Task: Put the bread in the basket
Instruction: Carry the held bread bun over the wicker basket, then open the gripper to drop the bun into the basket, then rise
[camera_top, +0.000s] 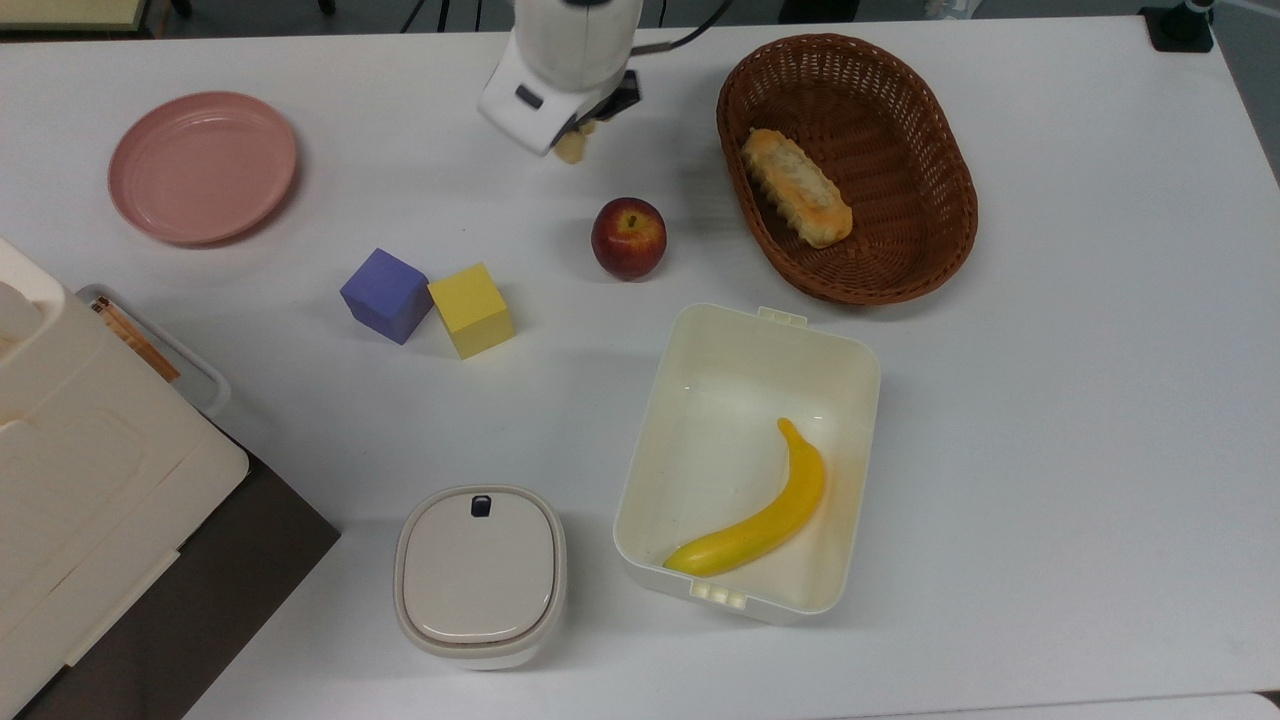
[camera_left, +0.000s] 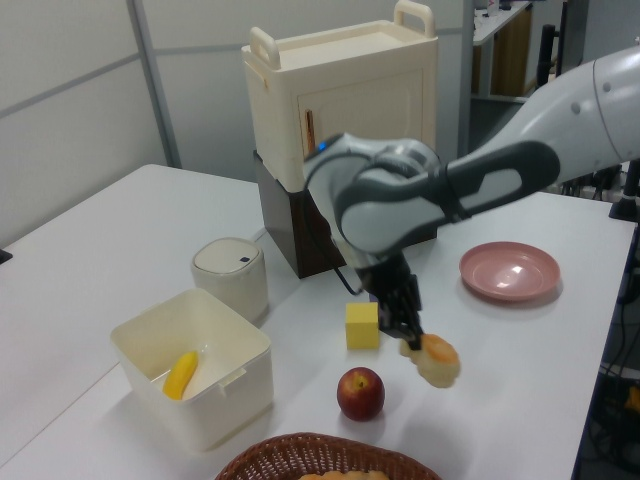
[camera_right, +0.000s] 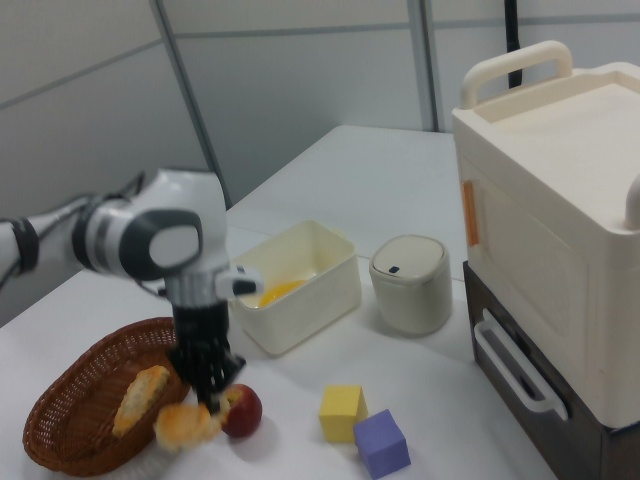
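Left view: the gripper (camera_left: 410, 337) clamps the bread (camera_left: 436, 359), a stubby bun with orange-golden top and pale sides, held in the air right of the apple (camera_left: 361, 392), beyond the near basket (camera_left: 320, 458), which holds a longer loaf (camera_top: 795, 187).

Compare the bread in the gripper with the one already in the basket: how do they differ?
The bread is short and stubby; the long bread is a longer, ridged oblong. The bread hangs clear of the table in the gripper, beside the apple; the long bread lies in the basket. Both are pale with golden-orange browning.
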